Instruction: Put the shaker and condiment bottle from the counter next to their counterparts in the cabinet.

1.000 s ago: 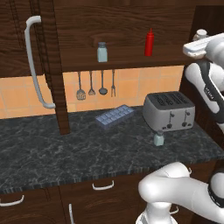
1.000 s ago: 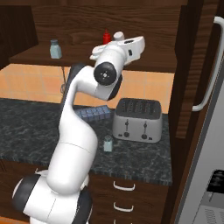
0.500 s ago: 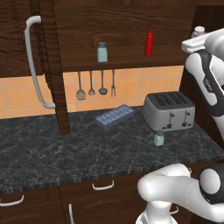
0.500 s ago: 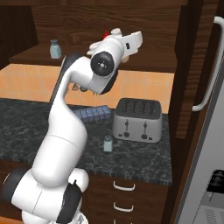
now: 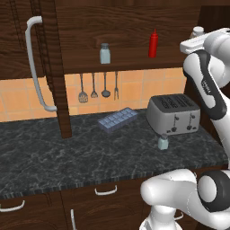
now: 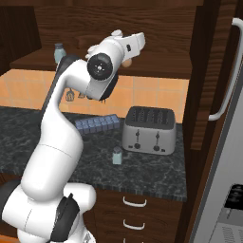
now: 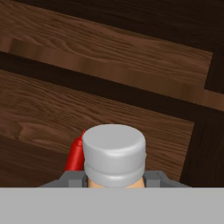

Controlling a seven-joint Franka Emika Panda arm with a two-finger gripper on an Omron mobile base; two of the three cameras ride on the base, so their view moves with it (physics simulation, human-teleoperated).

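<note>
Condiment bottle [image 7: 113,155]: a stubby bottle with a pale whitish cap, seen close from the hand camera. A sliver of tan body shows under the cap, between the two dark finger tips. In the right base view a small tan patch [image 6: 127,61] peeks out beside the white hand, up at shelf height.

Jaws: the gripper [image 7: 114,180] appears to be closed on the bottle just below its cap. The contact itself sits at the picture's edge, so this is a judgement.

Bottle's axis: the cap points up, so the bottle's long axis runs roughly upright, across the line in which the hand points.

Key relation: the slim red squeeze bottle [image 5: 153,43] stands upright on the shelf board. In the hand view its red body [image 7: 75,155] shows just beside and behind the held bottle, on the cap's left. The setting-down spot therefore lies close ahead, beside the red one.

Cabinet [image 5: 134,22]: dark brown wood, door open, long curved grey handle [image 5: 35,63]. A pale blue-grey twin shaker [image 5: 105,53] stands on the same shelf, well apart from the red bottle.

Shaker [image 5: 163,142]: small, grey-capped, upright on the dark marbled tabletop [image 5: 67,152], just in front of the toaster [image 5: 174,113]. It is not yet moved.

Other: a blue ice tray [image 5: 117,120] lies on the tabletop.
</note>
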